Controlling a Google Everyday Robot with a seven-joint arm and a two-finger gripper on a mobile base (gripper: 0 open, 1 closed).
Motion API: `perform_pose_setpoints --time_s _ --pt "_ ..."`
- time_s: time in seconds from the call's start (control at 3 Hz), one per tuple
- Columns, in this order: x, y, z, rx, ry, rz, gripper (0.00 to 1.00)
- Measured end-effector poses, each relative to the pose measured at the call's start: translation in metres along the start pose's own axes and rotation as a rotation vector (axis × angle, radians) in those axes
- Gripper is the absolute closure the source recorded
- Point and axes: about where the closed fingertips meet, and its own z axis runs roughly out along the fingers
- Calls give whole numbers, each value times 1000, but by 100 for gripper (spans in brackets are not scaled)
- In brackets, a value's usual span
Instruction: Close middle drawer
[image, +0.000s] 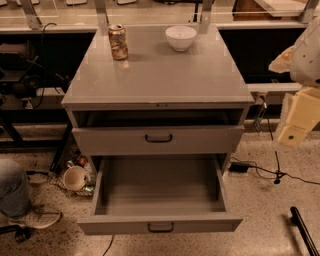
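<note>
The middle drawer (160, 224) is pulled far out at the bottom of the grey cabinet (160, 75). Its deep grey box is empty, and its low front panel carries a small black bar handle (161, 227). Above it is a taller-fronted grey drawer (158, 140) with a larger black handle, open by a small gap. My gripper (294, 125), cream and white, is at the right edge of the camera view. It is beside the cabinet and higher than its top, well apart from the open drawer.
A drink can (118, 42) and a white bowl (181, 37) stand on the cabinet top. A cup (75, 178) and clutter lie on the floor to the left. A person's leg and shoe (25, 210) are at the lower left. Cables (270, 172) and a black bar (304, 230) lie on the floor to the right.
</note>
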Motion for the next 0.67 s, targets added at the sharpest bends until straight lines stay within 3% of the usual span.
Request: perform_pose_setpoints --time_s 0.33,0.67 --pt "0 0 0 0 0 0 0" --pt "6 16 41 -43 -8 70 0"
